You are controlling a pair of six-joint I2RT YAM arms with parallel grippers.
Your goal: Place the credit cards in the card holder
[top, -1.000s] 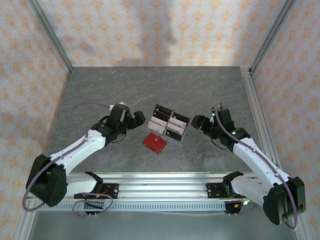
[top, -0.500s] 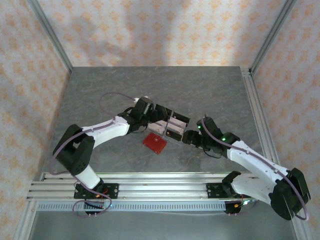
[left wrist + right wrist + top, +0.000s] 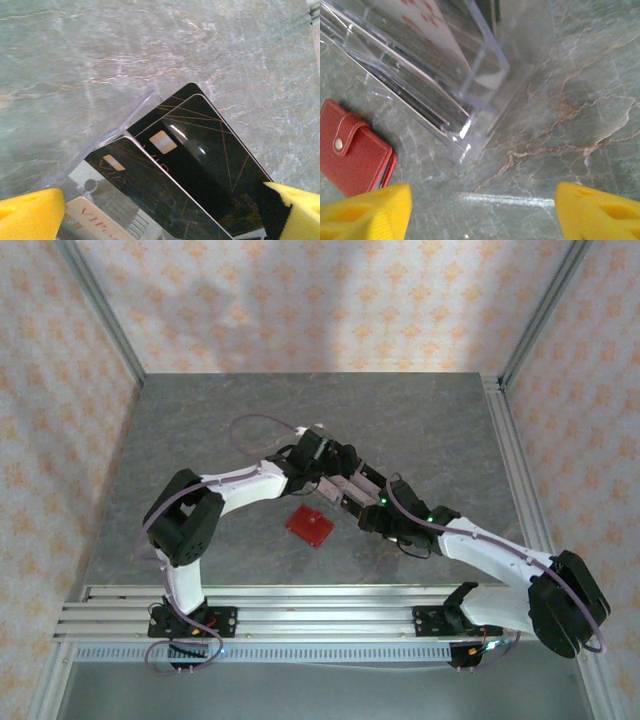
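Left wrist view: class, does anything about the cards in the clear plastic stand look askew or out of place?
Slightly. The glossy black cards stand staggered in the clear plastic stand. Their edges are offset from one another, not stacked flush, so each corner peeks past the next. Nothing looks damaged or spilled.

Credit cards (image 3: 210, 155) glossy black plastic; rack (image 3: 485, 65) clear glossy plastic; card holder (image 3: 357, 150) red leather-look, matt; table (image 3: 570, 100) marbled stone-look.
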